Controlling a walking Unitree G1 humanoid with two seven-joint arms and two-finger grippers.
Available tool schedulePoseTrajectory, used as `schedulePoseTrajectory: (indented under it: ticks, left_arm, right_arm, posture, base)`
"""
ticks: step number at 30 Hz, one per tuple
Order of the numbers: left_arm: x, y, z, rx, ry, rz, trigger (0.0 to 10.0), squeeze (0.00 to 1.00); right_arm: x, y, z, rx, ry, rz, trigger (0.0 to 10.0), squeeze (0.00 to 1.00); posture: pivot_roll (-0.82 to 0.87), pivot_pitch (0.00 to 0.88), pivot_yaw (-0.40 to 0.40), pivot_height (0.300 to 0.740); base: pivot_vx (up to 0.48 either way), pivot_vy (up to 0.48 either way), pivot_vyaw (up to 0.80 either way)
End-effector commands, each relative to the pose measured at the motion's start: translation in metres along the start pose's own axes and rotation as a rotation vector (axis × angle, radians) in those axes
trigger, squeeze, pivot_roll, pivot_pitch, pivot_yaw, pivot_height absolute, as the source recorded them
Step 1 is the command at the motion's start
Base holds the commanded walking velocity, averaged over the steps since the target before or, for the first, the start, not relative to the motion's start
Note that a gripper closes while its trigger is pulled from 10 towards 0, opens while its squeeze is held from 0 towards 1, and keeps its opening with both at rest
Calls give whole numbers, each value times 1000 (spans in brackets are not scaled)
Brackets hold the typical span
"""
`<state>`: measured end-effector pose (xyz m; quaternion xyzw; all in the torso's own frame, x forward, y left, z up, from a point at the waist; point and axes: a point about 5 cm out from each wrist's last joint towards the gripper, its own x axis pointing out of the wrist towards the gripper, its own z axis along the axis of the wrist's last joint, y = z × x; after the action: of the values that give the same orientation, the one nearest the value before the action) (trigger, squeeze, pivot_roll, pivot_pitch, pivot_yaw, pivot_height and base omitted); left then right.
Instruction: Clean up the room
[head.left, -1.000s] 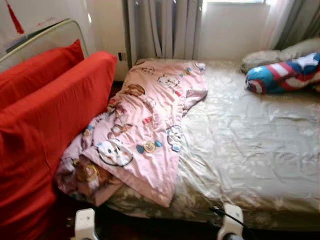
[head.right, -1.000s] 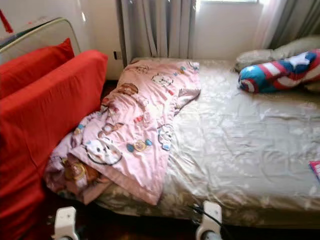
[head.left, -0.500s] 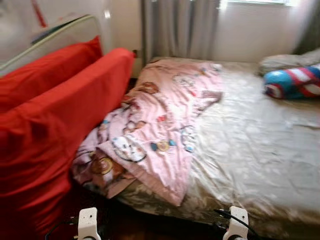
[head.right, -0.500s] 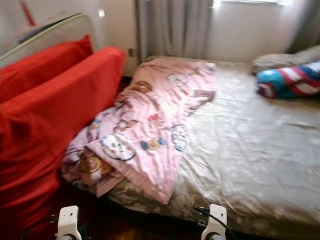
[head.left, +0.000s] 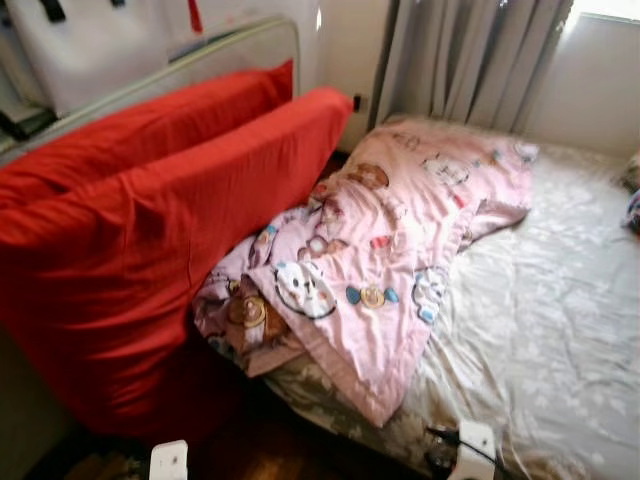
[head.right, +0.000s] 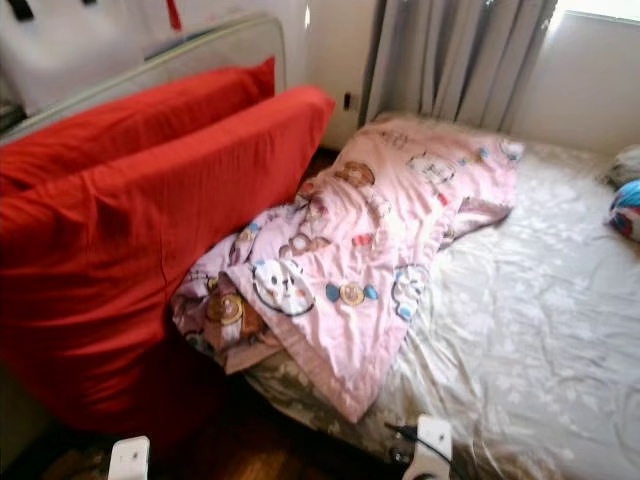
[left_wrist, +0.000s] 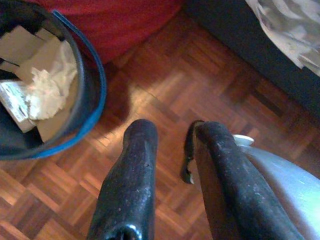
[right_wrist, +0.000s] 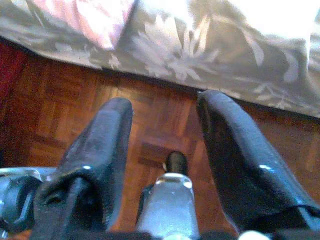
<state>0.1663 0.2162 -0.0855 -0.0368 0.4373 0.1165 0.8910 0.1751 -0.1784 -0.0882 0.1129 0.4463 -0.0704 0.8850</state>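
Observation:
A pink cartoon-print blanket (head.left: 385, 250) lies crumpled along the left side of the bed (head.left: 560, 330), its corner hanging over the front edge. Two big red cushions (head.left: 170, 220) lean against a headboard rail to the left. A dark bin with a blue rim (left_wrist: 96, 80) stands on the parquet, holding crumpled paper (left_wrist: 50, 85) and cardboard. My left gripper (left_wrist: 172, 135) hangs open above the floor beside the bin, nothing between its fingers. My right gripper (right_wrist: 165, 105) is open over the floor at the bed's flowered sheet edge (right_wrist: 200, 55).
Grey curtains (head.left: 470, 60) and a window wall stand behind the bed. A blue, red and white striped pillow (head.right: 625, 210) shows at the far right edge. Dark parquet floor (left_wrist: 200, 65) runs between the cushions and the bed. Both wrists (head.left: 168, 462) sit low in front.
The camera has swung left, so the whole scene slid right and the striped pillow is nearly out of view. Blanket, cushions and both arms hold their places.

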Motion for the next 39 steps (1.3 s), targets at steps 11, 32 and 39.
schedulePoseTrajectory:
  ticks: [11, 32, 39]
  left_arm:
    - [-5, -8, -20, 10, 39, -19, 10000, 0]
    - [-9, 2, -29, -6, 46, 10, 10000, 0]
    - [-8, 5, -26, 14, 43, -5, 10000, 0]
  right_arm:
    - [-7, -36, -1, -24, 7, -53, 10000, 0]
    - [-11, -42, -14, 0, 29, -33, 10000, 0]
    - [-12, -47, -12, 23, 26, -55, 10000, 0]
  posture:
    - [85, 0, -52, 740]
    - [90, 0, -32, 740]
    - [90, 0, -2, 740]
  base:
    - [0, 0, 0]
    - [0, 0, 457]
    - [0, 0, 0]
